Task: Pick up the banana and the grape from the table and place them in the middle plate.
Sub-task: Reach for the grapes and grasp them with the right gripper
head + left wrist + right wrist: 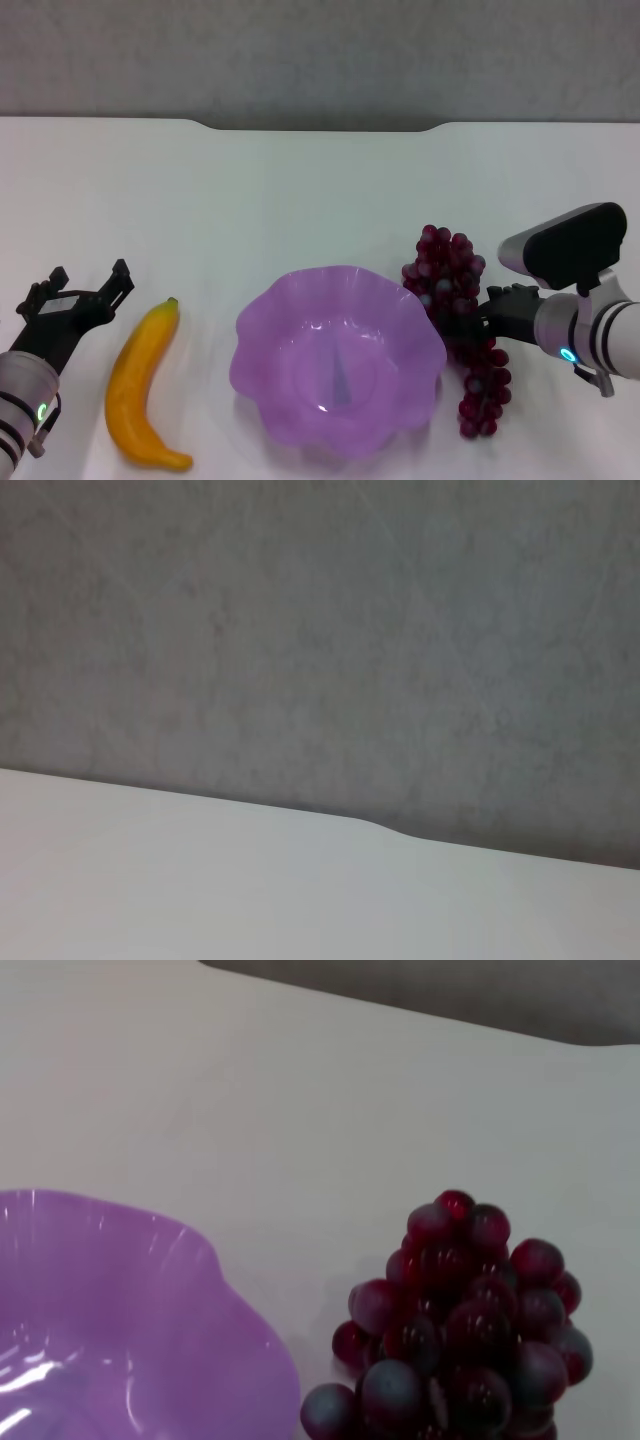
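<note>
Head view: right pincer (pixel 462 326) open at knobbly grape (pixel 455 300); left pincer (pixel 88 287) spread open.

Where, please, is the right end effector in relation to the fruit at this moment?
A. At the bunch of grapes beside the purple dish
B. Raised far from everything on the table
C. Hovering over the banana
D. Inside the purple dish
A: the right end effector is at the middle of the grape bunch, just beside the middle plate; the banana lies on the plate's other side.
</note>
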You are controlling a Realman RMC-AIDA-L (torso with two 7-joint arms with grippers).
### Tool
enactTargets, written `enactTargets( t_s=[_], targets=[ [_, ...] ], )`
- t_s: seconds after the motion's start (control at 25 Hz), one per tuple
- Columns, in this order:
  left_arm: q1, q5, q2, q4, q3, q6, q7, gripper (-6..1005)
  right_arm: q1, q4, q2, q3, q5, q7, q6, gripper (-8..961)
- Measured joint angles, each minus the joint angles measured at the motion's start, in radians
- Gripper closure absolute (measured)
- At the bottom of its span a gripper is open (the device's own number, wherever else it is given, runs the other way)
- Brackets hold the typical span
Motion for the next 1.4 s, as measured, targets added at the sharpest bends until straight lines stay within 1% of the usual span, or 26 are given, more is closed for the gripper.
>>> enactTargets(
  t_s=[0.2, 0.44, 0.56, 0.96, 1.2, 1.4],
  targets=[
    [0.000, 0.000, 0.000, -0.001, 0.001, 0.000, 0.000, 116, 0.019, -0.035, 0.000, -0.051, 0.009, 0.003, -0.065, 124],
    [0.001, 0.000, -0.001, -0.002, 0.001, 0.001, 0.000, 116, 0.038, -0.059, 0.002, -0.080, 0.013, 0.004, -0.092, 140],
    [0.002, 0.000, -0.001, -0.002, 0.001, 0.002, 0.000, 117, 0.043, -0.068, 0.004, -0.087, 0.015, 0.004, -0.098, 197],
    [0.001, 0.000, -0.002, -0.002, 0.001, -0.001, 0.000, 117, 0.081, -0.133, 0.004, -0.171, 0.089, 0.004, -0.159, 195],
    [0.001, 0.000, -0.002, -0.002, 0.001, -0.001, 0.000, 116, 0.083, -0.144, 0.005, -0.175, 0.091, 0.004, -0.169, 199],
    [0.002, 0.000, -0.002, -0.001, 0.001, 0.001, 0.000, 116, 0.069, -0.145, 0.006, -0.198, 0.130, 0.009, -0.222, 260]
  ],
)
